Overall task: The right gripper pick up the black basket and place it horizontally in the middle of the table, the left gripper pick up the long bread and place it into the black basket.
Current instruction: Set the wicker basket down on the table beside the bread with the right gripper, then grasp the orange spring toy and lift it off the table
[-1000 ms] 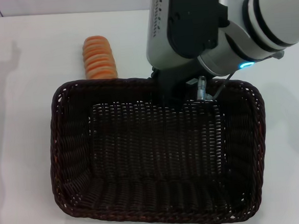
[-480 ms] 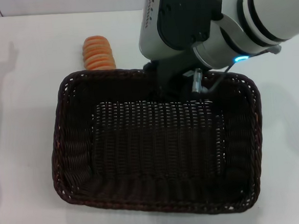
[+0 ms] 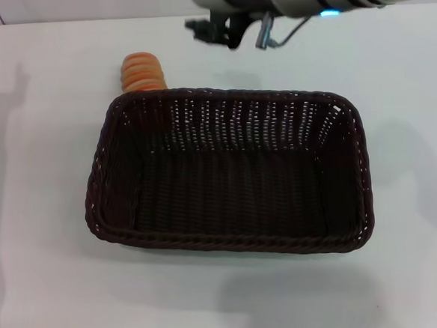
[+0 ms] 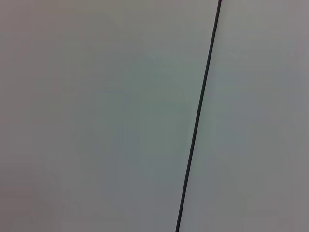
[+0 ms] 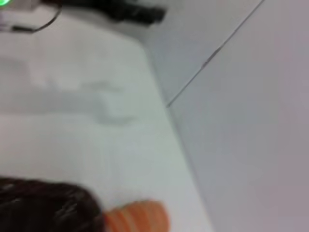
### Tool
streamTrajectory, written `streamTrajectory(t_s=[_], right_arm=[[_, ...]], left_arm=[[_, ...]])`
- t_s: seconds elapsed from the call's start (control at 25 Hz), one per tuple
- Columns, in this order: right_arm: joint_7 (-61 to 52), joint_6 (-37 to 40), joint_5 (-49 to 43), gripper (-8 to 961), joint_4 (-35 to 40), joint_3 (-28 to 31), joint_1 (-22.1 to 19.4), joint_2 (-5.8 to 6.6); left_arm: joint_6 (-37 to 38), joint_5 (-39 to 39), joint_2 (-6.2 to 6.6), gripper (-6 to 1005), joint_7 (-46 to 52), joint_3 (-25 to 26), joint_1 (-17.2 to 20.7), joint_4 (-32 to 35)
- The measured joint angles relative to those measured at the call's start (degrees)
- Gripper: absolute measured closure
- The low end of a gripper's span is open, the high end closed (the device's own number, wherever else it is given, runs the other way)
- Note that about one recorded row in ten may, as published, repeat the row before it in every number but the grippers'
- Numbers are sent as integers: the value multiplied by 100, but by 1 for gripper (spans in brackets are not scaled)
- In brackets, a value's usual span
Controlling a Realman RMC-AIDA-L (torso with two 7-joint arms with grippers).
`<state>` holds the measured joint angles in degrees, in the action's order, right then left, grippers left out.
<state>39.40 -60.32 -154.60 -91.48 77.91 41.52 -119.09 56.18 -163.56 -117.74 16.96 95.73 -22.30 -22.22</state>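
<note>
The black basket stands empty on the white table, its long side across my view, near the middle. The long bread lies just behind the basket's far left corner, partly hidden by the rim. My right gripper is open and empty, raised above the table behind the basket. The right wrist view shows a basket corner and the bread's end. A blurred dark part of the left arm, beside a green light, shows far off there. The left wrist view shows only a wall.
The wall rises at the table's far edge. A dark seam runs down the wall in the left wrist view. Bare tabletop lies left, right and in front of the basket.
My right gripper has let go of the basket's far rim and pulled up and back. The basket has settled flat, a little farther from me.
</note>
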Motion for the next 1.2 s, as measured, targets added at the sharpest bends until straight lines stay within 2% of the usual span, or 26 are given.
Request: streamTrajectory(t_s=[0.16, 0.2, 0.24, 0.4, 0.52, 0.6, 0.8, 1.0, 1.08, 1.2], right_arm=[[222, 1194, -135, 497, -95, -45, -553, 0], [460, 2024, -104, 497, -95, -90, -973, 1], [460, 2024, -104, 497, -95, -90, -973, 1], [804, 4224, -35, 497, 151, -433, -1895, 0], [808, 5774, -35, 497, 509, -775, -2404, 0], [704, 6635, -34, 497, 811, -955, -2602, -2], [-112, 9002, -34, 498, 1901, -1289, -2819, -3], [-918, 11248, -9, 498, 3282, -1411, -2832, -26], [-1187, 12020, 218, 498, 3893, -1441, -2753, -39], [-1397, 12919, 1140, 498, 4756, -1569, -2573, -46]], left_arm=[[4, 1, -2, 136, 160, -8, 6, -4], [5, 0, -3, 136, 254, -13, 6, -5], [5, 0, -3, 136, 254, -13, 6, -5], [10, -2, 1, 136, 391, -24, 63, -105], [13, -9, 4, 136, 425, -60, 161, -270], [11, -25, 8, 136, 434, -86, 186, -343], [-10, -174, 30, 136, 577, -101, 234, -479], [-13, -193, 36, 136, 678, -192, 291, -600], [3, -192, 54, 136, 725, -285, 318, -653], [7, -195, 97, 136, 767, -500, 375, -796]])
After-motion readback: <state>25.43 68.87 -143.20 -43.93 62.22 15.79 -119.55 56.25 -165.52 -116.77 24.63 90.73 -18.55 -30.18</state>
